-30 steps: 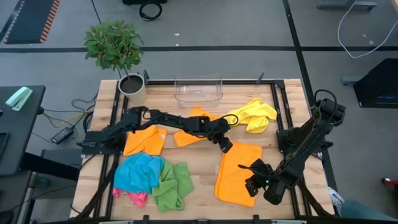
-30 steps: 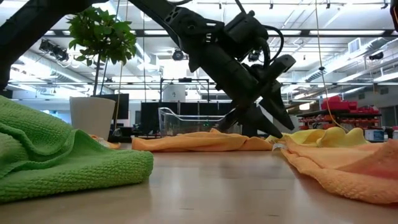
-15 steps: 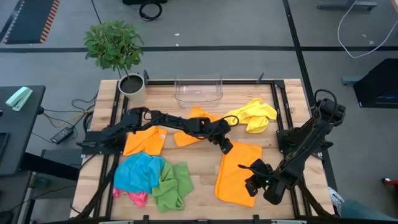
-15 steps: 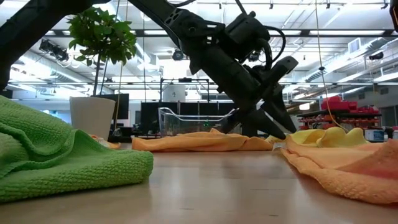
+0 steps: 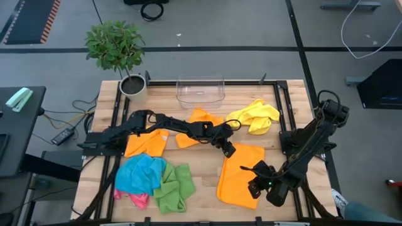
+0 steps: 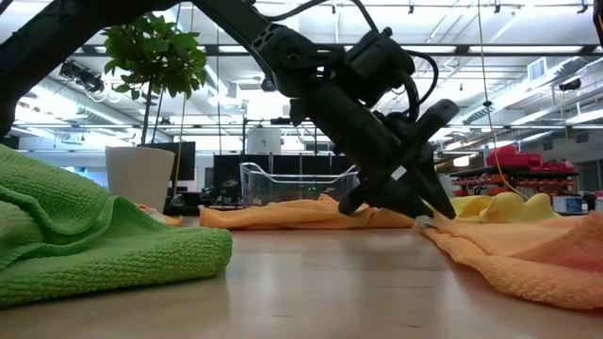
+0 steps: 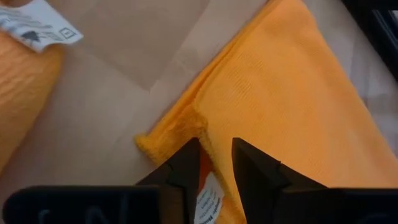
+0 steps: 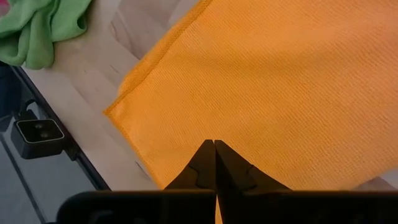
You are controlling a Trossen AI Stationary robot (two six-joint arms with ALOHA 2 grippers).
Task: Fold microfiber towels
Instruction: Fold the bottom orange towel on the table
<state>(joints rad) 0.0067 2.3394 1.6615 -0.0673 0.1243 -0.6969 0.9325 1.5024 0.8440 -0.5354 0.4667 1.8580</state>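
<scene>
At orange towel [image 5: 240, 174] corner, left pincer [image 5: 228, 150] pinching, right pincer [image 5: 254, 186] hovering shut above towel

Left claw [image 7: 214, 163] astride the orange towel [image 7: 292, 99] corner — white tag [image 7: 208, 202] between its fingers.

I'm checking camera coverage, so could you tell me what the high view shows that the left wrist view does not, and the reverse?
Only the high view shows the whole table: the potted plant, the clear bin, the yellow towel, the blue towel, the green towel, and the right gripper at the near edge of the spread orange towel.

Only the left wrist view shows that towel's white tag between the left gripper jaws.

Both show the left gripper at the orange towel's far-left corner.
</scene>
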